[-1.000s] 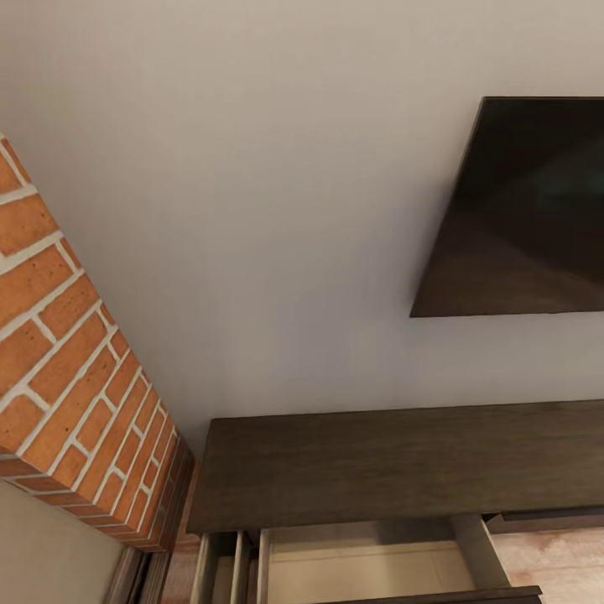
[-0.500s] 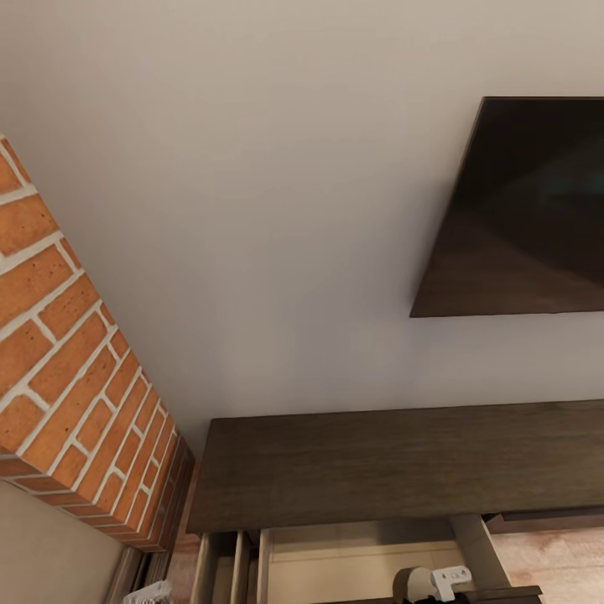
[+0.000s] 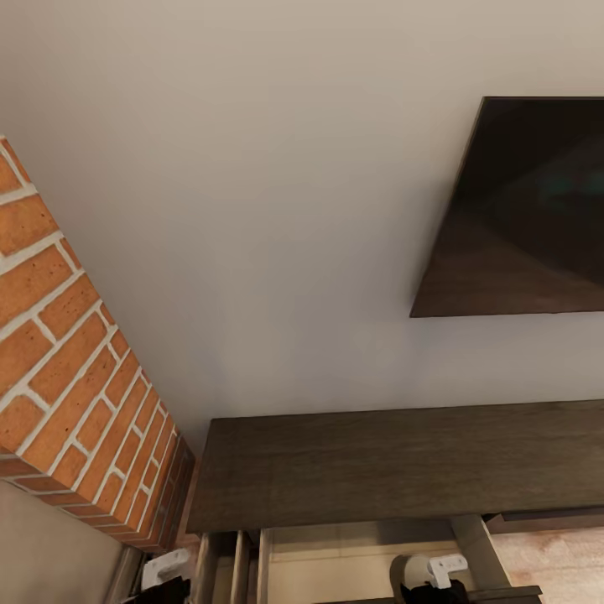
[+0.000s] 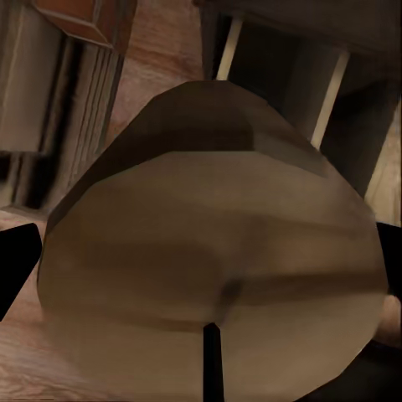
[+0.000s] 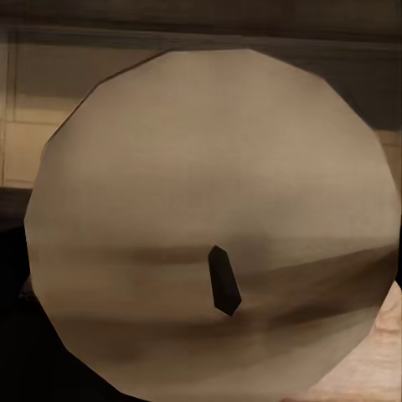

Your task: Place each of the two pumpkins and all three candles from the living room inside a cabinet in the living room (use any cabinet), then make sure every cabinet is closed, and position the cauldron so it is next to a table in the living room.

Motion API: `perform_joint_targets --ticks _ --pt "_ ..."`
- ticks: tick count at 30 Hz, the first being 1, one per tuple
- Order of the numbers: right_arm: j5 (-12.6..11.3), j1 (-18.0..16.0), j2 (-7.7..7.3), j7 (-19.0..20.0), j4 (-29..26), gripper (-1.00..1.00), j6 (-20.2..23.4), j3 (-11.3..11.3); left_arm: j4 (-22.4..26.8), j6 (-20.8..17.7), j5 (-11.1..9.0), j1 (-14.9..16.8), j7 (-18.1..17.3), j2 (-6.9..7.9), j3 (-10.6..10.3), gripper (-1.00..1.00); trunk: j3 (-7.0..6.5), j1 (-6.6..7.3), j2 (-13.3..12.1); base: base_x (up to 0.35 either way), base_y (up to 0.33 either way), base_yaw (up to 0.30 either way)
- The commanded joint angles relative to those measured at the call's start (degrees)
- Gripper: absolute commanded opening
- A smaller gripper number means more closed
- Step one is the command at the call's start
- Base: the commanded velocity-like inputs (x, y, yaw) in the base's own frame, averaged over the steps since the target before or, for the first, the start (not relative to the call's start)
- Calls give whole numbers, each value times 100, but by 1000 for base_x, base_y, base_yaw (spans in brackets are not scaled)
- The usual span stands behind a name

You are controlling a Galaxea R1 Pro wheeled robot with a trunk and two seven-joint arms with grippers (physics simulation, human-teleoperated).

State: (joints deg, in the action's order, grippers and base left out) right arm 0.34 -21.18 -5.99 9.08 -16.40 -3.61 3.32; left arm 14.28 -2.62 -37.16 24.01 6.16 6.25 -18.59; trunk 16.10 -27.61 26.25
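The dark-brown cabinet [image 3: 403,461] stands against the wall, and two drawers are pulled out, showing their pale insides. In the left wrist view a beige candle [image 4: 209,251] with a black wick sits end-on between two black fingers [image 4: 17,268]. My left gripper [image 3: 165,572] peeks in at the head view's lower edge, left of the drawers. Another beige candle [image 5: 209,226] with a dark wick fills the right wrist view, and it shows as a pale cylinder [image 3: 411,575] in my right gripper [image 3: 438,575] over the wider open drawer. Pumpkins and cauldron are out of view.
A red brick chimney breast [image 3: 67,361] juts out left of the cabinet. A dark TV screen [image 3: 528,218] hangs on the pale wall above it. Wooden floor [image 3: 554,562] shows at the lower right, beside the open drawers.
Both grippers have risen into the bottom of the head view over the last second: the right one with its candle over the wider drawer, the left one beside the brickwork.
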Motion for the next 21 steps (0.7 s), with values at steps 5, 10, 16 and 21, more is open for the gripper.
perform_joint_targets --ticks 5,10,16,21 --pt "1 0 8 -10 -21 -100 0 0 309 -352 15 -1 1 -24 -2 -100 1 0 0 0 0 0" --pt "-25 0 18 -12 46 -100 0 1 330 -511 13 -6 -11 -73 -27 -100 1 0 0 0 0 0" --pt "-25 0 11 -12 46 -100 0 -4 318 -512 23 -18 -10 -329 -39 -100 1 0 0 0 0 0" --pt "-4 0 -4 -12 -46 -100 7 1 320 -519 24 -19 -10 -437 -39 -100 1 0 0 0 0 0"
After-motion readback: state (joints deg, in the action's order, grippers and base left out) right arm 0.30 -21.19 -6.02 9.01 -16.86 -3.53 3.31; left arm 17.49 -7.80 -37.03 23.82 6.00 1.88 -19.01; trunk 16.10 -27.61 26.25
